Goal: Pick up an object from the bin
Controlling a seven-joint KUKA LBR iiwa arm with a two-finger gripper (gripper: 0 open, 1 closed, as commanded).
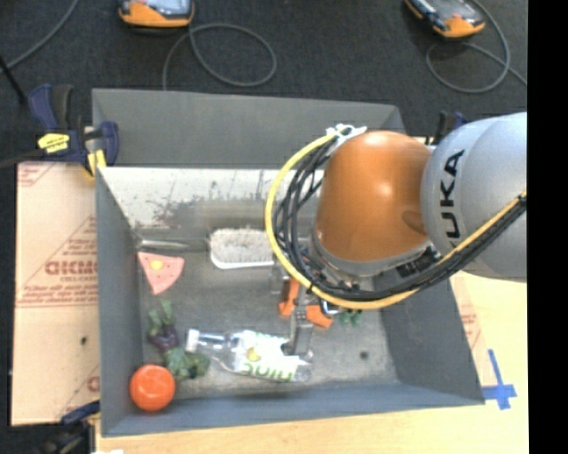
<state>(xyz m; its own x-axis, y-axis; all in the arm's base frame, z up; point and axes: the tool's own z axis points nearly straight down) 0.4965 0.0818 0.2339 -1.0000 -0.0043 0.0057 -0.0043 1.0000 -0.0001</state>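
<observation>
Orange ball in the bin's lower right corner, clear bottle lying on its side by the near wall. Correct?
No: the camera view shows the orange ball in the lower left corner of the bin. The clear bottle does lie on its side by the near wall.

Dark carpet-like floor (293, 53), perhaps a rubber mat, spread behind and to the sides, thin black cable (273, 49) looped on it at left, another cable loop (470, 89) at right, orange-and-grey device (156, 11) at the far edge, second device (446, 15) further right, flat even light, faint shadows.
</observation>
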